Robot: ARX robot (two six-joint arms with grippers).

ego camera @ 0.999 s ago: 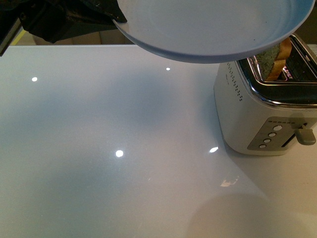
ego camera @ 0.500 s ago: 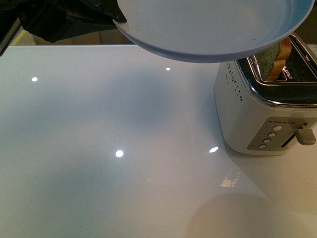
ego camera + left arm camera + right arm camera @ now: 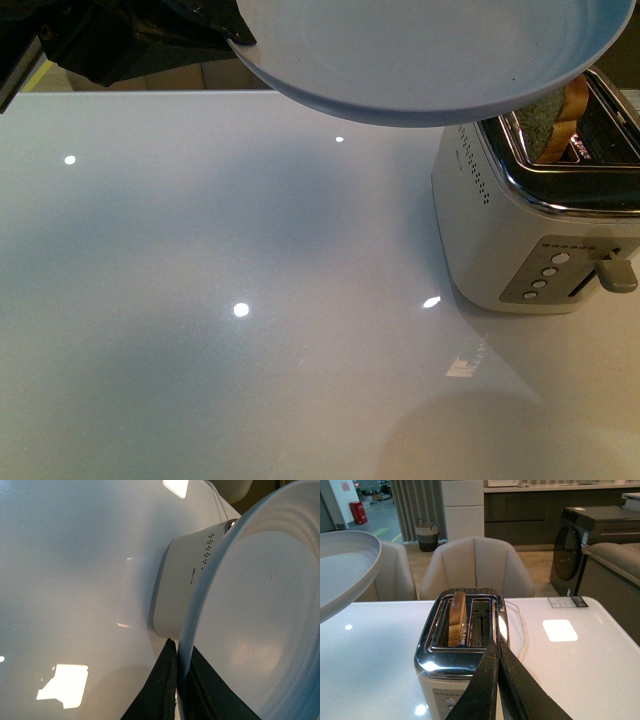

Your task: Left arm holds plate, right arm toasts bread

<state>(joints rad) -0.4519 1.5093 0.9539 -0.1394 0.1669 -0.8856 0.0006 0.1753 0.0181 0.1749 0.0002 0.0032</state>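
The pale blue-grey plate hangs in the air at the top of the front view, overlapping the toaster's far left corner. My left gripper is shut on the plate's rim; its black body shows at top left. The bread stands upright in a slot of the white and chrome toaster, poking above the top. In the right wrist view the bread sits in the left slot. My right gripper is shut and empty, high up and short of the toaster. The plate's rim shows at left.
The toaster's lever and a row of buttons face me. The glossy white table spreads to the left. Beige chairs stand behind the table's far edge, with dark cabinets beyond.
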